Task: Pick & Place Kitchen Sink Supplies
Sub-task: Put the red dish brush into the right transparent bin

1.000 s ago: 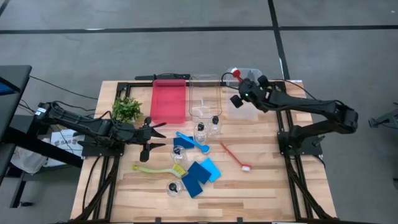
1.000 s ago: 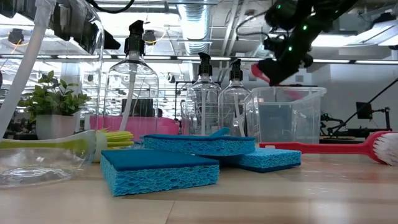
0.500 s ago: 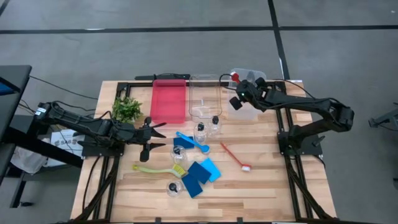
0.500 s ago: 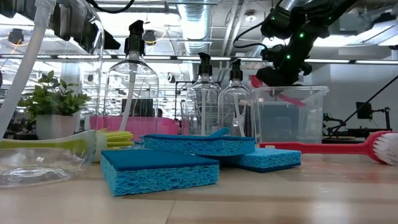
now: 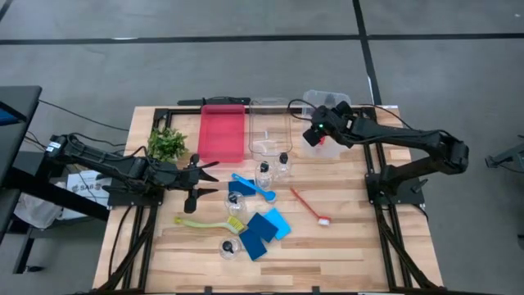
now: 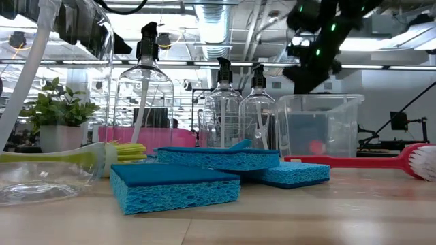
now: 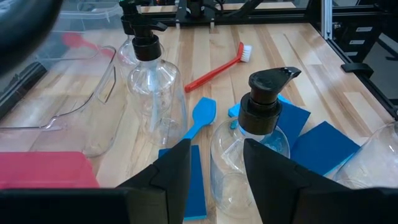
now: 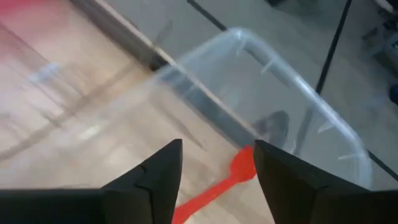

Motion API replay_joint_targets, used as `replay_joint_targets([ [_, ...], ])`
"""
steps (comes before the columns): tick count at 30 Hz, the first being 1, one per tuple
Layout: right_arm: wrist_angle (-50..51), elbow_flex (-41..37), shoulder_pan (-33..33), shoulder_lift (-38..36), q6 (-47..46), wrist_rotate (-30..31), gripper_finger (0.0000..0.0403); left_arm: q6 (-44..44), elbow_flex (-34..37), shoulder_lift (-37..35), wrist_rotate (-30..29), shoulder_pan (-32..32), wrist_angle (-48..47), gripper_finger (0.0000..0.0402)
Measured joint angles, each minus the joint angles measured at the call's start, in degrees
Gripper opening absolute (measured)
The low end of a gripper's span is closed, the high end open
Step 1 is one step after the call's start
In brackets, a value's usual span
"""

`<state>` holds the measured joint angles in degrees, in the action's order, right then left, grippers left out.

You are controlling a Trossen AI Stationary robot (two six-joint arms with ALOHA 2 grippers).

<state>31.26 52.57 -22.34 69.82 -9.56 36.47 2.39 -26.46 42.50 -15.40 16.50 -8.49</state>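
We judge the task barely under way. One red brush [image 8: 214, 190] already lies inside the clear bin [image 5: 315, 98] at the far right corner of the bench [image 5: 352, 246], its handle showing on the bin's floor in the right wrist view. Everything else is still out on the bench, on the near side of that bin and to its left: a second red brush [image 5: 309, 206], a blue brush [image 5: 252, 186], a yellow-green brush [image 5: 209, 221], the blue sponges [image 5: 264, 230], and the small pump bottles [image 5: 273, 167], one more of them standing near the sponges. The red tray [image 5: 222, 133] and the second clear bin [image 5: 269, 129], both left of the loaded bin, look bare.

The right claw [image 5: 319, 131] hangs above the loaded bin. Its fingers [image 8: 149, 180] stand spread apart with nothing between them and touch nothing; the red brush lies below the gap, apart from both fingers. We take it as released.

The left claw [image 5: 201, 176] waits well to the left of the bin, past the bottles and near the small plant [image 5: 167, 143]. Its fingers are parted and hold nothing, with a bottle just ahead of them.
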Motion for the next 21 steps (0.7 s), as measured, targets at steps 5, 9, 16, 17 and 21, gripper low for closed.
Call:
replay_joint_targets([
  [5,3.61,2.31,6.34,-5.44,-0.26,-0.08,0.0178,0.00,0.00,0.00,0.02,0.00,-0.02,0.0149],
  [9,5.55,2.50,13.92,-10.82,-0.97,-0.65,0.0161,0.00,0.00,0.00,0.02,0.00,0.00,0.0149],
  [16,10.35,2.12,29.34,-13.12,-10.13,-4.10,0.0152,0.00,0.00,0.00,0.02,0.01,0.00,0.0149],
  [17,10.19,1.70,31.50,-12.61,-11.38,-4.11,0.0154,0.00,0.00,0.00,0.02,0.01,-0.01,0.0149],
  [21,10.07,-0.35,38.60,-8.22,-16.50,-3.73,0.0170,0.00,0.00,0.00,0.02,0.01,0.00,0.0149],
])
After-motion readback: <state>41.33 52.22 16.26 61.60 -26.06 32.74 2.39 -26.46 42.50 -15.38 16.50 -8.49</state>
